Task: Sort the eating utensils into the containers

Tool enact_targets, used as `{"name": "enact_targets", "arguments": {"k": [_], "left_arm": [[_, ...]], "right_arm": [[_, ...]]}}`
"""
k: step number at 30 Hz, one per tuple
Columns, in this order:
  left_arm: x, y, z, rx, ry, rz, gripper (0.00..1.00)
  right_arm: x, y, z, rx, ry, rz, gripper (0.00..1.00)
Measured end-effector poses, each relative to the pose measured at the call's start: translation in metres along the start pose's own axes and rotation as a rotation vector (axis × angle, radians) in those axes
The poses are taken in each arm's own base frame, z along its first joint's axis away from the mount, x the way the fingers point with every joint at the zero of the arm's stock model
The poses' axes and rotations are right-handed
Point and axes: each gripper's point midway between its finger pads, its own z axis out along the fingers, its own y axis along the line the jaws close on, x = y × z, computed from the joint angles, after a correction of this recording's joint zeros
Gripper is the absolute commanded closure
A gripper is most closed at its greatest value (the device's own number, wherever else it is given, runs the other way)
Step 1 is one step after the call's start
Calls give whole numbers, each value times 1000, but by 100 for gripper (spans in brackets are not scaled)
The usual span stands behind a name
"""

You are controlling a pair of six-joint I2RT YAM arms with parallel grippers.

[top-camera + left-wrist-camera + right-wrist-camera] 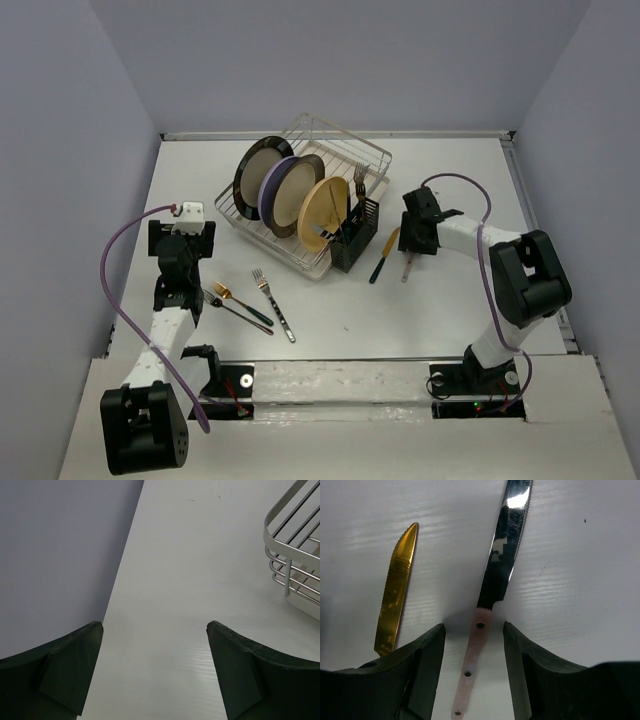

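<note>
A white table [430, 310] sits boxed by plain grey-lilac walls [70, 150]; light is even.

Black slotted cutlery holder [357, 240] stands upright, forks [360, 180] poking out. Gold knife [397, 590] and pink-handled silver knife [496, 570] lie flat beside it. Silver fork [275, 306] and gold fork [222, 291] lie close together, front-left.

Robot lab booth, bare grey walls [75, 150], white table [340, 335], cabled arms [165, 310] bolted at edge

Pink-handled knife [496, 580] between right jaws: tip and handle end run off frame. Gold knife [396, 587] just outside them: handle hidden behind a finger [395, 680]. Wire dish rack [287, 577], ahead-right of left jaws: mostly off frame.
</note>
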Motion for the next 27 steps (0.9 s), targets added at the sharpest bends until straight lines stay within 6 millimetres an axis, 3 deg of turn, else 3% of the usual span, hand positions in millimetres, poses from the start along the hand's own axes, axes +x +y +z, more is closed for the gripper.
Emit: {"name": "enact_targets", "arguments": {"k": [3, 4, 5, 7, 13, 17, 19, 22, 25, 27], "left_arm": [[0, 0, 0, 0, 0, 0, 1], [0, 0, 0, 0, 0, 0, 1], [0, 0, 0, 0, 0, 0, 1], [0, 0, 0, 0, 0, 0, 1], [0, 0, 0, 0, 0, 0, 1], [0, 0, 0, 0, 0, 0, 1], [0, 0, 0, 0, 0, 0, 1], [0, 0, 0, -1, 1, 0, 1], [0, 0, 0, -3, 2, 0, 1], [1, 1, 0, -5, 4, 0, 1]], "right_arm": [[-1, 3, 5, 22, 20, -13, 58], [-3, 5, 6, 25, 25, -17, 67], [-4, 6, 7, 27, 27, -20, 84], [-7, 9, 9, 31, 30, -20, 99], [-11, 4, 8, 72, 14, -31, 100], [-25, -5, -12, 87, -51, -46, 100], [-41, -2, -34, 41, -130, -54, 100], [-94, 13, -108, -108, -418, -54, 100], [-142, 52, -215, -357, -853, -104, 100], [-142, 85, -276, -547, -1079, -188, 100]]}}
